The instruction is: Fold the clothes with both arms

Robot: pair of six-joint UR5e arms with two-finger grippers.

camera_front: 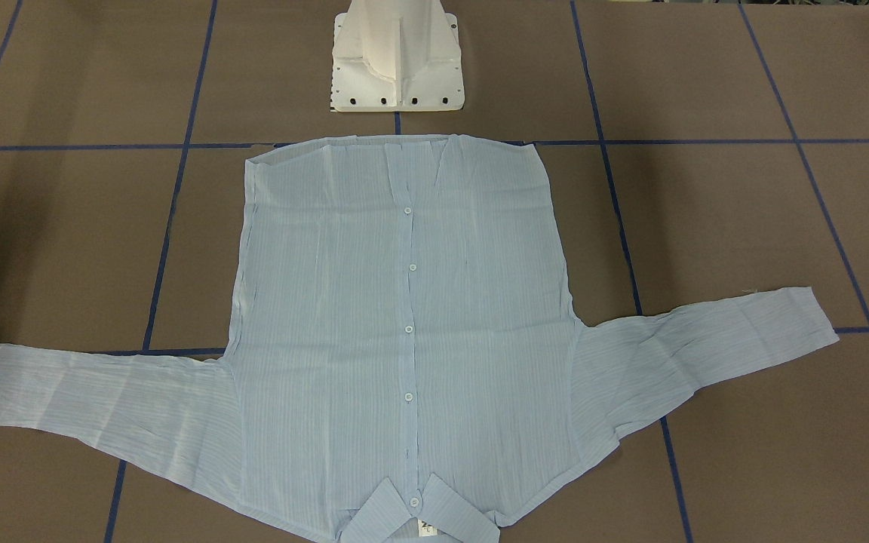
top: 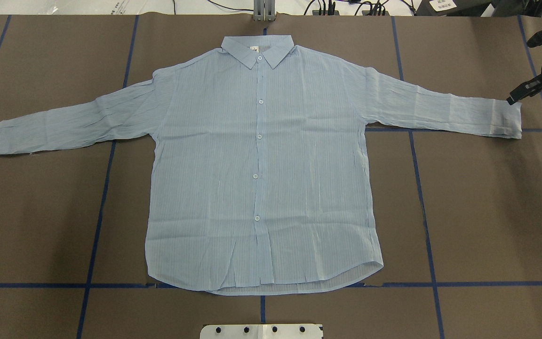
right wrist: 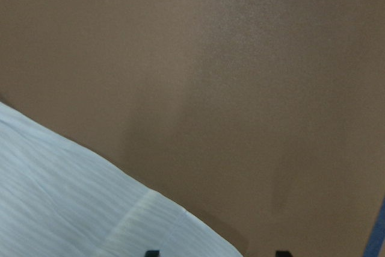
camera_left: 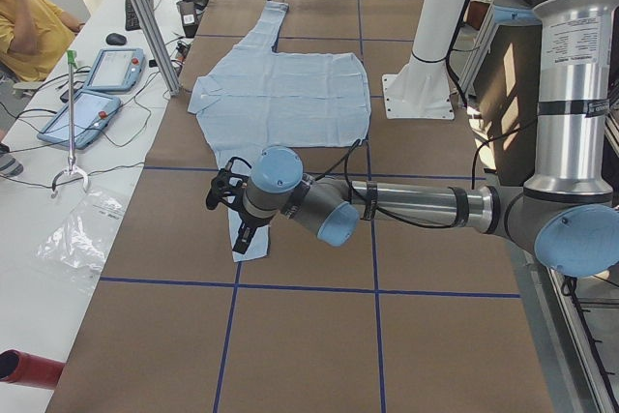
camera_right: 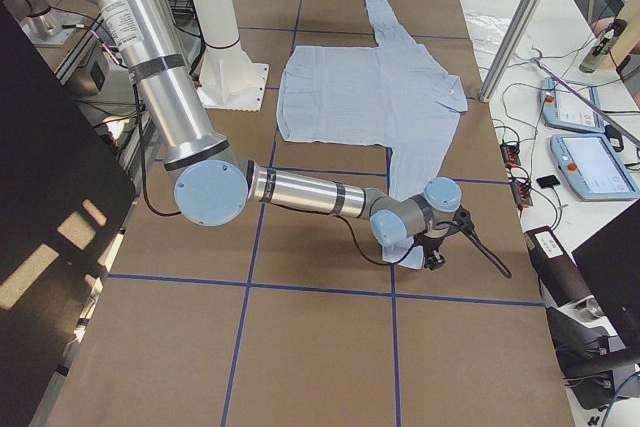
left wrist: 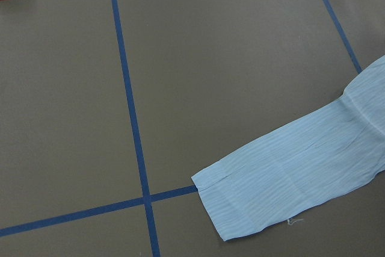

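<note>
The light-blue striped shirt (camera_front: 404, 302) lies flat and buttoned on the brown table, with both sleeves spread wide (top: 261, 165). Its collar points away from the robot base. My right gripper (top: 513, 98) hovers at the right sleeve's cuff (right wrist: 72, 209). The right wrist view shows its two fingertips (right wrist: 150, 252) apart, so it is open and empty (camera_right: 435, 252). My left gripper (camera_left: 239, 239) hangs over the left sleeve's cuff (left wrist: 289, 179). It shows only in the exterior left view, and it is open.
The white pedestal base (camera_front: 397, 60) stands just behind the shirt's hem. Blue tape lines (top: 421, 188) cross the table. A side table with teach pendants (camera_left: 92, 94) and cables runs along the collar side, where a person (camera_left: 29, 26) sits.
</note>
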